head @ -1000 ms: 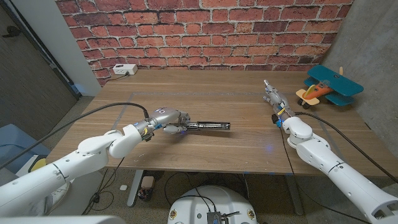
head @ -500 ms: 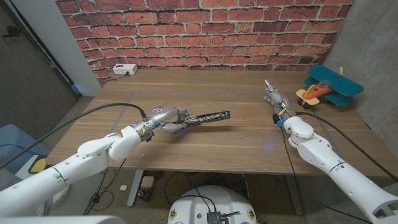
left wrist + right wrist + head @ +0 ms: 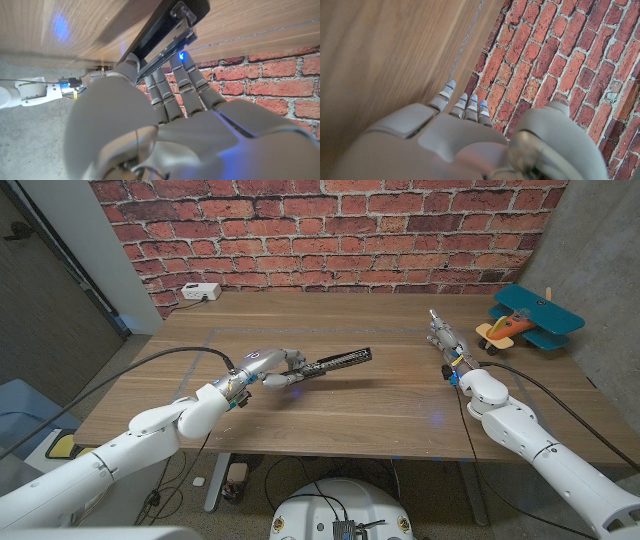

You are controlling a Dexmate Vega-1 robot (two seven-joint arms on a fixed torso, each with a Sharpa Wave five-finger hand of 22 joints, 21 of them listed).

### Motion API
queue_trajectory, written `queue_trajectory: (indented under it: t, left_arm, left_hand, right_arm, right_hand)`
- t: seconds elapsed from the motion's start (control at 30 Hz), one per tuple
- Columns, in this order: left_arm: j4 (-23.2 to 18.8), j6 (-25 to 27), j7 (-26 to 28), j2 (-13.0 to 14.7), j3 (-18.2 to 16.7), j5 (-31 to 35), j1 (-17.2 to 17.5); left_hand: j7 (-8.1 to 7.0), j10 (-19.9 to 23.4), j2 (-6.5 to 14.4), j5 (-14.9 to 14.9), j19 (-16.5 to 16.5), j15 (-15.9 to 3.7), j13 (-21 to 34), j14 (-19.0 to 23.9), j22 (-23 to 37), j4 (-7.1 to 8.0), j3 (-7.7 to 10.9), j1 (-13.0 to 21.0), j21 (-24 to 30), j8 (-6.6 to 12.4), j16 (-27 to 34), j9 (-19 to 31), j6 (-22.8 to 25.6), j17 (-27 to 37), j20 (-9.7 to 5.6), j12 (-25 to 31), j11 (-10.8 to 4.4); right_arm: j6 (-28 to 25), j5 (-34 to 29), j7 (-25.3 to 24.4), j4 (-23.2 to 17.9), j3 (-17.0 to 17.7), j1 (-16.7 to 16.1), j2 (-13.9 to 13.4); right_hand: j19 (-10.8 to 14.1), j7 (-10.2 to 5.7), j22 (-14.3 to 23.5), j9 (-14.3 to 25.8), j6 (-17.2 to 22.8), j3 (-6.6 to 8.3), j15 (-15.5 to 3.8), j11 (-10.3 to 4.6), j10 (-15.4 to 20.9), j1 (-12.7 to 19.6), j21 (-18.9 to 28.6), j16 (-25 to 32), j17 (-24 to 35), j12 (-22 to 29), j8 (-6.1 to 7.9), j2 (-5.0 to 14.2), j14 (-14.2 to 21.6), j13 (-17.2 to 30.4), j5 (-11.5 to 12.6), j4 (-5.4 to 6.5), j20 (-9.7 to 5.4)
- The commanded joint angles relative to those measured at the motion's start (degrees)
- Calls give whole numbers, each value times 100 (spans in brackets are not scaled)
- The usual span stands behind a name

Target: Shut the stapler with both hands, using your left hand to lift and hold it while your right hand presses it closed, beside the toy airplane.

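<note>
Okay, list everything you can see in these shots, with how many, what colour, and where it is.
Stapler: one, black, held off the table in the left hand, left of centre.
Toy airplane: one, blue with orange, far right of the table.
Power strip: one, white, back left edge by the wall.
Table: one, brown wood.
Brick wall: one, red, behind the table.
Left hand: one, grey, grips the stapler.
Right hand: one, grey, near the airplane, holding nothing.
</note>
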Motion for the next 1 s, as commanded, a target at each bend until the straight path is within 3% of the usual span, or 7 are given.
queue_trajectory:
  t: [0.03,0.5,1.0]
  left_arm:
    - [334,-430,-35,-256,1,-591,-111]
    - [428,-560,-78,-419,-113,-977,-119]
    - [747,-922,-293,-606,-139,-1453,-245]
  left_hand:
    - [-54,39,664,9,-52,-586,-5,17,44,1032,1060,714,92,-4,-18,219,111,0,10,-15,-8]
    - [-57,71,650,3,-102,-586,3,27,103,1015,1059,699,243,-18,-27,213,177,-2,-6,9,18]
    - [-44,120,642,-4,-145,-568,-38,52,142,973,1052,692,379,-44,-19,198,223,2,-17,4,31]
  right_arm:
    - [-5,17,49,-11,24,-8,-54]
    - [59,47,257,201,-41,131,-16]
    - [41,58,201,94,-27,82,-29]
  right_hand:
    - [12,2,12,33,34,3,-181,-14,45,8,28,7,15,16,30,61,1,9,-10,-34,-8]
    - [7,28,12,33,68,15,-168,21,136,23,26,15,13,50,42,77,27,10,-14,-43,-14]
    - [7,27,12,32,81,21,-167,15,154,28,26,15,13,52,43,85,29,11,-17,-48,-17]
